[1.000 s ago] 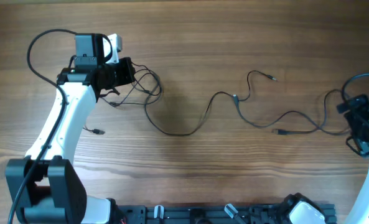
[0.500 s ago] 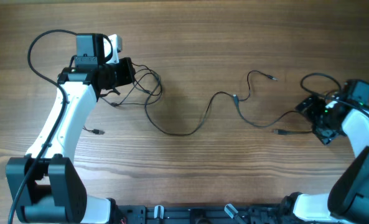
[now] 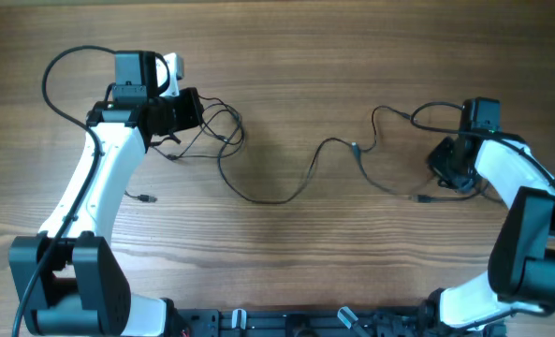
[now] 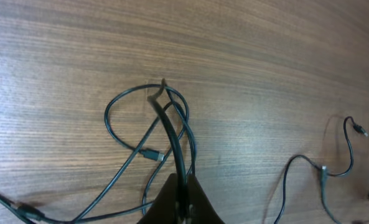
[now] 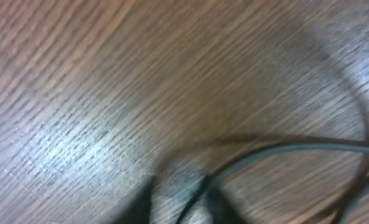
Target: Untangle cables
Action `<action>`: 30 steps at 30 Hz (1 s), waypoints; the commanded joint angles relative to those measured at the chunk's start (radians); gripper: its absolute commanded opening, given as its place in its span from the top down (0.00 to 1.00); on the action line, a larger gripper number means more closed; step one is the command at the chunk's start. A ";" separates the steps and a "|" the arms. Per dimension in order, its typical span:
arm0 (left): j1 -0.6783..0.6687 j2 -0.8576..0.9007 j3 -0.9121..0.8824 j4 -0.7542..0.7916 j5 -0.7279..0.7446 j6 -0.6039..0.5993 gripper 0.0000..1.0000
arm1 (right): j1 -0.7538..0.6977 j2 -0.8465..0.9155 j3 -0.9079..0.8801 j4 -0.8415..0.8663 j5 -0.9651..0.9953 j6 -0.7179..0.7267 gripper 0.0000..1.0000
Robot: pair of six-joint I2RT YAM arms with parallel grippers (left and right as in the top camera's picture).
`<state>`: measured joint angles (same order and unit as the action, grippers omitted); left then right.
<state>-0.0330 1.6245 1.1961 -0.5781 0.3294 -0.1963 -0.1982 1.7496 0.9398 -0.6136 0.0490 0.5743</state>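
Observation:
Thin black cables lie across the wooden table. A knotted bundle [image 3: 219, 133] sits at the left, and my left gripper [image 3: 198, 109] is shut on a strand of it. In the left wrist view that strand [image 4: 172, 134] rises from the loops into the closed gripper [image 4: 180, 190]. A long strand [image 3: 286, 195] curves right toward a small joint [image 3: 354, 147] and on to my right gripper [image 3: 443, 167]. The right wrist view is blurred. There my right gripper [image 5: 179, 200] has its dark fingers [image 5: 216, 200] on either side of a thin cable [image 5: 284, 149].
A short loose piece with a plug [image 3: 144, 197] lies just right of the left arm. Plug ends [image 3: 417, 197] rest at the upper right [image 3: 413, 118] and near the right arm. The arm bases stand at the near table edge [image 3: 286, 323].
The right arm swung in from the far right edge toward the middle, onto the right end of the cable, and its jaws came together. The left arm and bundle stayed still.

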 commanded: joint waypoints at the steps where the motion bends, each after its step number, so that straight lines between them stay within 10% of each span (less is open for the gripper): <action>1: -0.003 0.008 0.006 -0.009 -0.006 -0.006 0.96 | 0.007 0.047 0.111 -0.163 0.023 -0.053 0.96; 6: -0.002 0.008 0.006 -0.019 -0.006 -0.006 0.94 | 0.007 0.034 0.262 -0.446 0.182 -0.047 0.95; 11: -0.003 0.008 0.006 -0.117 -0.005 -0.021 0.94 | -0.003 0.034 0.109 -0.326 0.258 -0.016 0.74; 15: -0.003 0.008 0.006 -0.160 -0.005 -0.021 0.93 | -0.013 0.035 -0.016 -0.224 0.231 0.009 0.04; 16: -0.003 0.008 0.006 -0.160 -0.005 -0.022 0.93 | -0.013 0.035 -0.051 -0.182 0.230 0.014 0.00; 21: -0.003 0.008 0.006 -0.175 -0.005 -0.029 0.93 | -0.013 0.042 -0.206 0.079 0.061 0.067 0.00; 25: -0.003 0.008 0.006 -0.198 -0.005 -0.029 0.94 | -0.013 0.044 -0.304 0.204 0.037 0.188 0.23; 30: -0.003 0.008 0.006 -0.200 -0.005 -0.028 0.94 | -0.013 0.044 -0.409 0.249 0.025 0.272 0.00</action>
<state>-0.0330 1.6253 1.1965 -0.7784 0.3290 -0.2222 -0.1955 1.6547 0.7231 -0.3164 0.2871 0.7425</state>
